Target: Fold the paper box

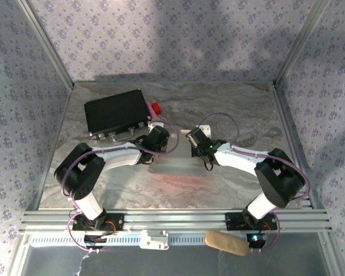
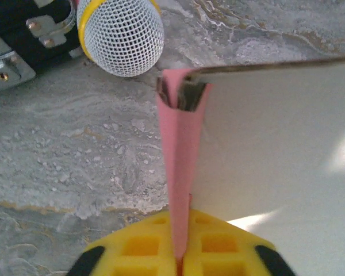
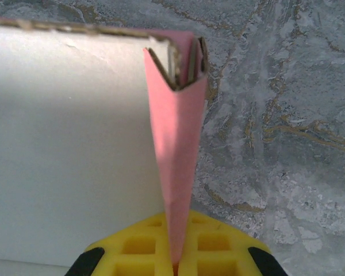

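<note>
Grips the paper box [image 2: 181,167] from opposite ends, left hand [image 2: 180,261] and right hand [image 3: 175,261] each clamped on a pink folded edge.
Shows thin pink cardboard narrowing into the yellow pads [image 2: 138,247], a smooth whitish panel alongside; hangs over the grey marbled desk [image 2: 75,149], near a mesh-headed microphone [image 2: 121,34] and a black case [image 2: 11,29] with metal latches.

Lilac floral-patterned walls [image 1: 161,34], grey marbled tabletop [image 1: 236,109], aluminium rail [image 1: 178,218] along near edge, soft shadows
</note>
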`<state>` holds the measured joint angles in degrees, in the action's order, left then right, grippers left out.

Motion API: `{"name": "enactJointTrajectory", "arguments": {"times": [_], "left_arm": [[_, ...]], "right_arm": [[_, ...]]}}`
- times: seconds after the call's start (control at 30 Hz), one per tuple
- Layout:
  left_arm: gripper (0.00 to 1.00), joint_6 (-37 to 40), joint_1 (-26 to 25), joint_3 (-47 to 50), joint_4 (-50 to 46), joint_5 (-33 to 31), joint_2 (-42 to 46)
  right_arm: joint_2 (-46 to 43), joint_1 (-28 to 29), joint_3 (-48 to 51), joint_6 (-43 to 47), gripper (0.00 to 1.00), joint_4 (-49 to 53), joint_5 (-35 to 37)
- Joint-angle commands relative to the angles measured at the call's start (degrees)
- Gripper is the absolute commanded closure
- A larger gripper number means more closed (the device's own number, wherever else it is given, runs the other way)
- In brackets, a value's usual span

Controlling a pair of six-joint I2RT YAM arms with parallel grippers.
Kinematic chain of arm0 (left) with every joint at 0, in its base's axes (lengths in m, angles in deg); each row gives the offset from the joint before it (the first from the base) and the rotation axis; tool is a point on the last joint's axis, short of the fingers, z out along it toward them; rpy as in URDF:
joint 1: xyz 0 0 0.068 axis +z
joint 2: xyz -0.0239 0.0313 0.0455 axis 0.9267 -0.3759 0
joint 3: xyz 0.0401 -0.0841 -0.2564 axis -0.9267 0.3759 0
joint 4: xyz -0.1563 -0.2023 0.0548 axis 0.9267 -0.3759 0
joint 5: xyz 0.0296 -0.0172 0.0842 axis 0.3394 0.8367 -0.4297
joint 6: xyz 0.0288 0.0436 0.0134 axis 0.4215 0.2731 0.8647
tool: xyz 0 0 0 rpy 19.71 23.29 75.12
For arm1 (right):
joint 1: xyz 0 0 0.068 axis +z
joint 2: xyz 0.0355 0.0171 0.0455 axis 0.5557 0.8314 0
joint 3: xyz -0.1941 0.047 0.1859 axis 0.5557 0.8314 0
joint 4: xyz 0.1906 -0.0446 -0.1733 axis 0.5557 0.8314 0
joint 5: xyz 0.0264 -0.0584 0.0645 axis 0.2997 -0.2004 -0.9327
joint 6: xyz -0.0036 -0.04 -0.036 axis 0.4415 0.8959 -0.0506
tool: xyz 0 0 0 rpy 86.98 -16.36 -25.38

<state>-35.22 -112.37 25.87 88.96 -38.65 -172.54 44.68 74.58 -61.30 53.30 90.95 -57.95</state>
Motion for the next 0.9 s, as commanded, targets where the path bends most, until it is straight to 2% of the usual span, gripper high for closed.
{"name": "enactJointTrajectory", "arguments": {"times": [0.0,0.2,0.27,0.4,0.63,0.67,0.7,0.73,0.77,0.87], "left_arm": [[1.0,-0.71,-1.38,-1.2,-3.44,-8.65,-1.4],[1.0,-8.68,-5.76,-7.57,-17.67,-24.28,-5.89],[1.0,-12.86,-6.43,-10.37,-23.33,-27.14,-8.41],[1.0,-16.87,-6.54,-10.92,-24.83,-27.8,-9.9],[1.0,-15.0,-6.74,-10.9,-23.16,-26.33,-9.28],[0.94,-14.68,-6.71,-10.89,-23.36,-26.26,-8.71],[0.79,-14.34,-6.94,-10.9,-23.43,-26.28,-8.04],[0.58,-14.25,-7.34,-10.87,-23.84,-26.57,-6.96],[0.47,-14.46,-7.72,-11.19,-24.66,-26.19,-5.81],[0.41,-17.09,-9.54,-14.37,-29.64,-24.54,-1.54]], "right_arm": [[-1.45,-0.41,0.21,0.5,1.0,2.27,0.71],[-0.74,-0.32,0.28,-1.36,1.0,2.43,0.5],[-0.64,-0.22,0.2,-2.48,1.0,2.71,0.53],[-0.75,-0.21,0.3,-3.38,1.0,3.34,0.4],[-1.27,-0.37,0.42,-5.16,1.0,3.72,-0.34],[-1.31,-0.39,0.33,-5.32,1.0,3.96,-0.35],[-1.41,-0.45,0.23,-5.55,1.0,4.1,-0.42],[-1.45,-0.54,0.19,-5.89,1.0,4.32,-0.64],[-1.49,-0.64,0.18,-6.23,1.0,4.43,-0.91],[-1.56,-1.01,0.06,-7.6,1.0,4.54,-1.47]]}}
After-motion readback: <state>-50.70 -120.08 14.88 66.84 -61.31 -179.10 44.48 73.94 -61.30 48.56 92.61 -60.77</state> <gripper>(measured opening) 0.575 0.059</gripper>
